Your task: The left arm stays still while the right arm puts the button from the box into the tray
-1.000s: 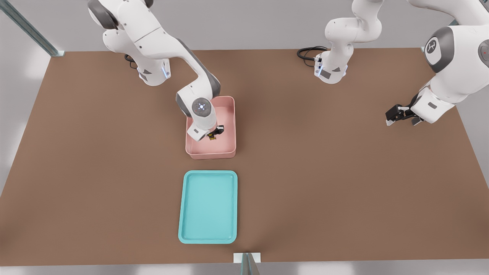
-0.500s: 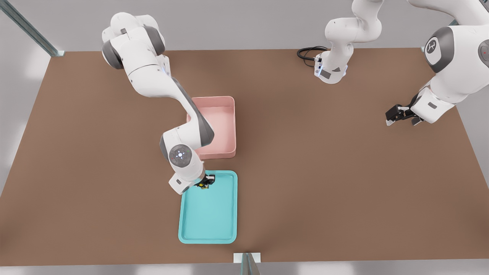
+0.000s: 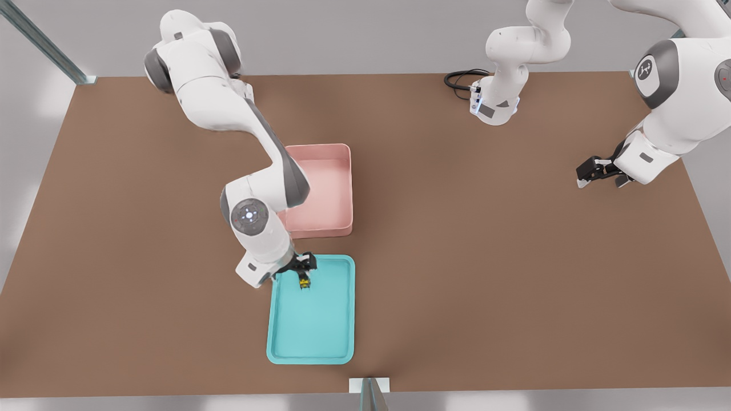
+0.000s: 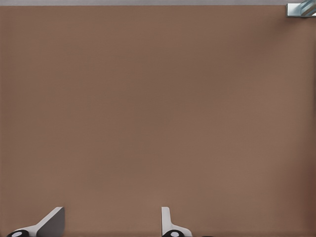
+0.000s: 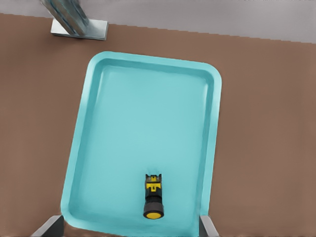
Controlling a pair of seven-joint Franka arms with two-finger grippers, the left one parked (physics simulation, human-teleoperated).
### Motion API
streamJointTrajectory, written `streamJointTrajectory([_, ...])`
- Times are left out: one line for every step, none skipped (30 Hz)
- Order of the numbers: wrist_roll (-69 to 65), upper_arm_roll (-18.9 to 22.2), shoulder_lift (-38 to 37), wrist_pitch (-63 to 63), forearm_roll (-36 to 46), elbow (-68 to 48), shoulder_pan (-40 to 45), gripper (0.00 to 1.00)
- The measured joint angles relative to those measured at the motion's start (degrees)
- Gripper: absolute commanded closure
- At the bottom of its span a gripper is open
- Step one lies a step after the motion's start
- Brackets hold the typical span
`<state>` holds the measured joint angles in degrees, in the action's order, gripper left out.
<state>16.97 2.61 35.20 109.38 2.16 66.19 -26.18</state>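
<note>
The small button [image 3: 304, 282], yellow-topped on a black-and-yellow base, lies on its side on the floor of the teal tray [image 3: 313, 331], near the tray end closest to the pink box [image 3: 318, 230]. The right arm's gripper [image 3: 300, 265] hovers just above that end of the tray, open and holding nothing. In the right wrist view the button [image 5: 153, 197] rests free on the tray [image 5: 148, 118], and the grey fingertips [image 5: 49, 226] stand wide apart on either side of it. Nothing shows inside the box.
The box sits right behind the tray on the brown table [image 3: 485, 257]. A small metal post [image 3: 369, 388] stands at the table's near edge just beyond the tray. A black cable [image 3: 461, 79] lies by the far arm base.
The gripper carried the button from the box to the tray, then opened. The button now lies loose on the tray floor, and the wrist has drawn slightly back toward the front view's left.
</note>
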Motion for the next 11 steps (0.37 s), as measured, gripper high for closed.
streamJointTrajectory([-0.7,0.0,-5.2,-3.6,0.5,1.7,1.3,0.00])
streamJointTrajectory([-1.4,0.0,-13.0,-6.6,0.9,7.2,3.2,0.00])
streamJointTrajectory([-2.1,0.2,-20.3,-9.4,1.1,12.0,5.8,0.00])
streamJointTrajectory([-2.8,0.2,-24.6,-12.2,1.0,14.5,9.1,0.00])
streamJointTrajectory([-3.2,0.2,-26.7,-14.8,0.3,15.4,12.1,0.00])
streamJointTrajectory([-3.6,0.3,-27.8,-17.4,-0.4,14.8,14.1,0.00])
streamJointTrajectory([-3.8,0.4,-28.2,-19.5,-1.1,14.4,15.2,0.00])
streamJointTrajectory([-4.1,0.4,-28.4,-21.3,-2.1,13.9,15.5,0.00])
streamJointTrajectory([-4.4,0.3,-28.3,-22.8,-2.9,13.5,15.2,0.00])
streamJointTrajectory([-4.6,0.4,-28.3,-24.1,-3.5,13.3,14.6,0.00])
streamJointTrajectory([-4.9,0.4,-28.2,-25.2,-3.9,13.3,13.9,0.00])
